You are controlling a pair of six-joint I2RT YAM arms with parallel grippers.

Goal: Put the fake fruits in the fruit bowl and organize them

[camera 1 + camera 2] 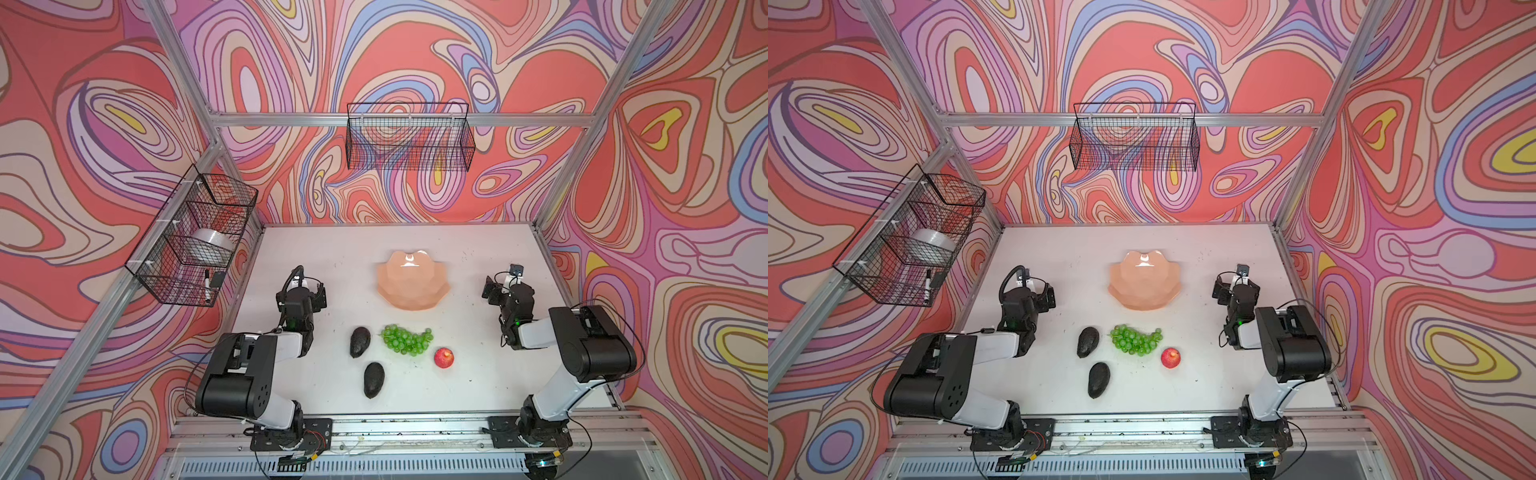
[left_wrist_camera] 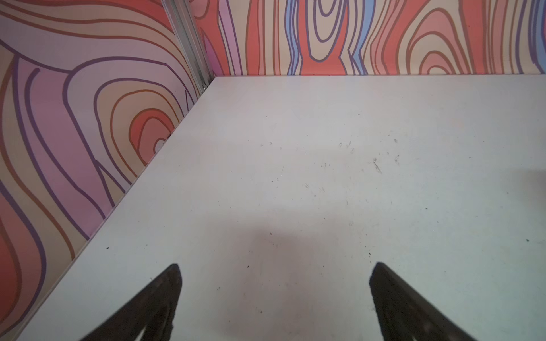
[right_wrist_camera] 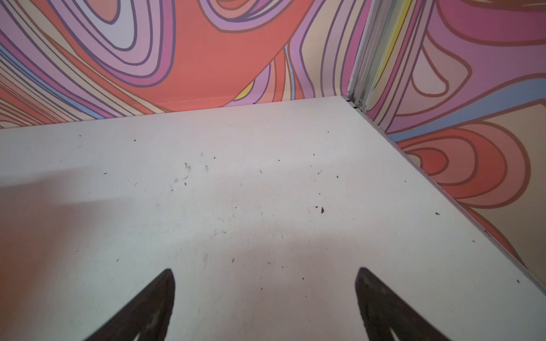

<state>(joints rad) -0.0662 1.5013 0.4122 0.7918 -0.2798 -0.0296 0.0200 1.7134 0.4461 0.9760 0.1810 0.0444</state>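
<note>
A: Over bare bench [image 2: 325, 133], left gripper [image 2: 277, 264] is wide, nothing between the jaws. Right gripper [image 3: 266, 268] is the same, wide and empty.
B: Fruits?
A: All on the bench, none in the bowl [image 1: 411, 297]. The bowl sits mid-bench between the arms, empty. In front of it are the grapes [image 1: 406, 340], with the far avocado [image 1: 360, 341] just beside them on the left arm's side. The near avocado [image 1: 374, 379] is closer to the bases, and the red fruit [image 1: 444, 357] is near the grapes on the right arm's side.
B: So first pick. How?
A: My call: right takes the red fruit, left takes the far avocado, nearest each. Come straight down, jaws across the avocado's narrow width. The red fruit may roll, so centre it before closing. The grapes look floppy; grab the thick of the bunch and lift clear of the rim. Set hard fruits to the sides, leaving room for the grapes.
</note>
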